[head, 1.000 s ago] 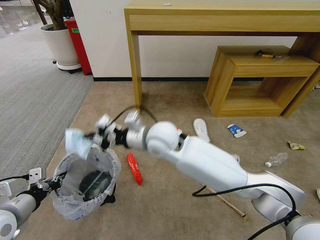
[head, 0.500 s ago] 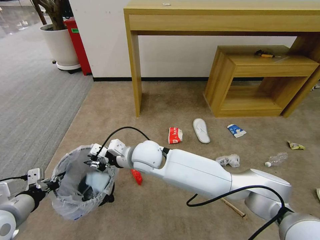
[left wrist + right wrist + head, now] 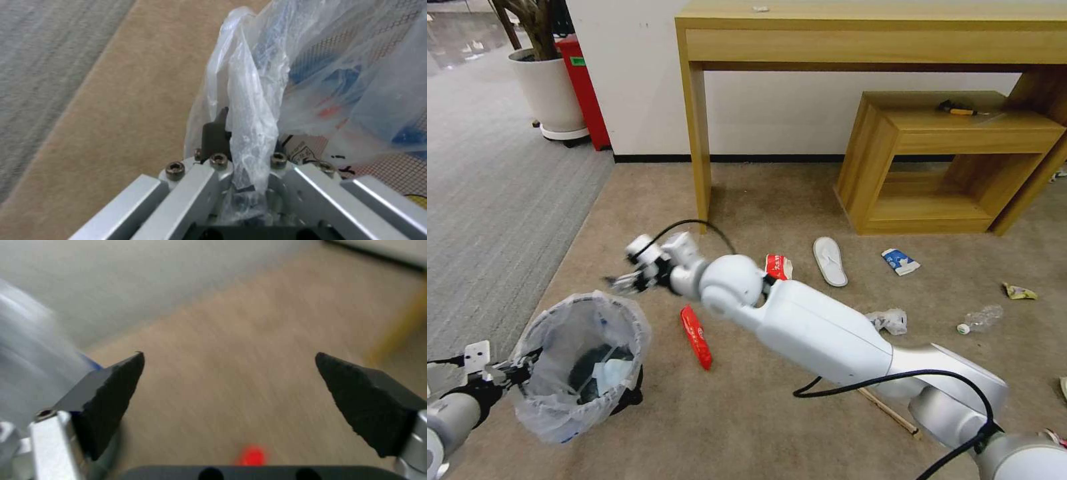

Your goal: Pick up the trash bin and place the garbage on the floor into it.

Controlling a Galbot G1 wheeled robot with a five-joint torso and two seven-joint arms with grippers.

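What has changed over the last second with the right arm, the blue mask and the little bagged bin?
The right gripper, carrying the pale blue face mask a second ago, let it go into the small black bin lined with a crinkly white plastic bag, then lifted away with fingers open and empty. The left gripper stayed clamped on the bag's rim. The long red wrapper and the rest of the litter stayed put.

Below me the beige floor [image 3: 774, 413] carries scattered litter: a red wrapper [image 3: 696, 337], a red-white paper cup [image 3: 778, 267], a white slipper [image 3: 830, 261] and a blue-white carton [image 3: 900, 261]. Farther to my right lie crumpled paper [image 3: 887, 321], a clear bottle [image 3: 980, 319], a yellow wrapper [image 3: 1019, 291] and a wooden stick [image 3: 889, 411].
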